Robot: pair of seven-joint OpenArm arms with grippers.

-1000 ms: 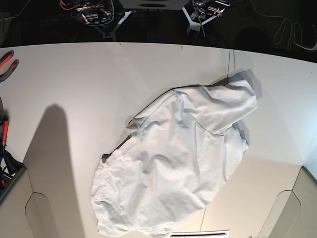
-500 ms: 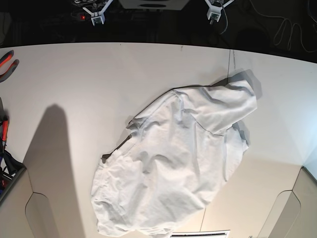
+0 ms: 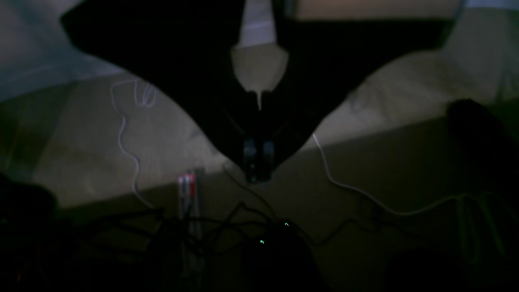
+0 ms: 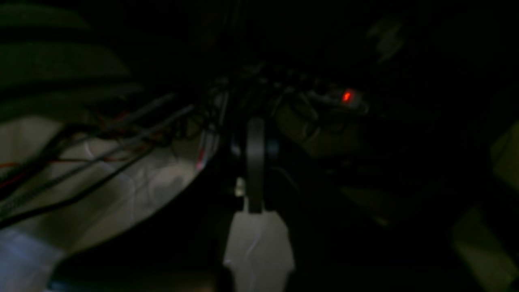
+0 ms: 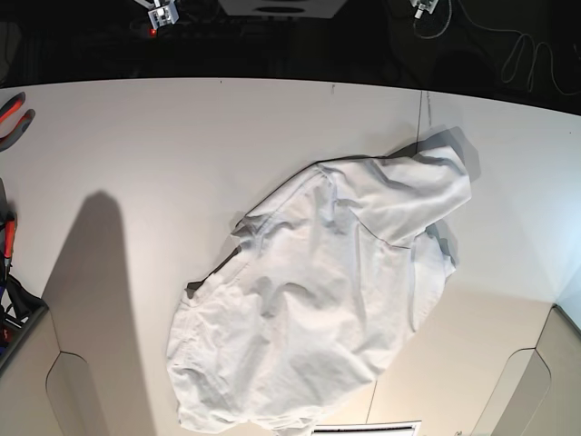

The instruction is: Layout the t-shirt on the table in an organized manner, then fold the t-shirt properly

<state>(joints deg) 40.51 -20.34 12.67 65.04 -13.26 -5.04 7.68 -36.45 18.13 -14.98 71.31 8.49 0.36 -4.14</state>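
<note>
The white t-shirt [image 5: 327,291] lies crumpled and wrinkled on the table [image 5: 136,136], right of centre, running diagonally from the near edge up to the right. Neither gripper touches it. Both are raised behind the table's far edge, at the top of the base view: my right gripper [image 5: 162,13] on that view's left, my left gripper [image 5: 425,7] on its right. In the left wrist view my left gripper [image 3: 258,174] is shut with nothing in it. The right wrist view is very dark, and there my right gripper [image 4: 255,125] is also shut and empty. Neither wrist view shows the t-shirt.
A thin dark seam [image 5: 420,113] crosses the table by the shirt's upper end. Red-handled pliers [image 5: 13,116] and other tools lie at the left edge. Loose cables [image 3: 348,186] trail over the dim floor behind the table. A long shadow [image 5: 95,272] falls over the table's left part.
Both grippers have drawn further up and outward toward the top edge of the base view. The t-shirt has not moved.
</note>
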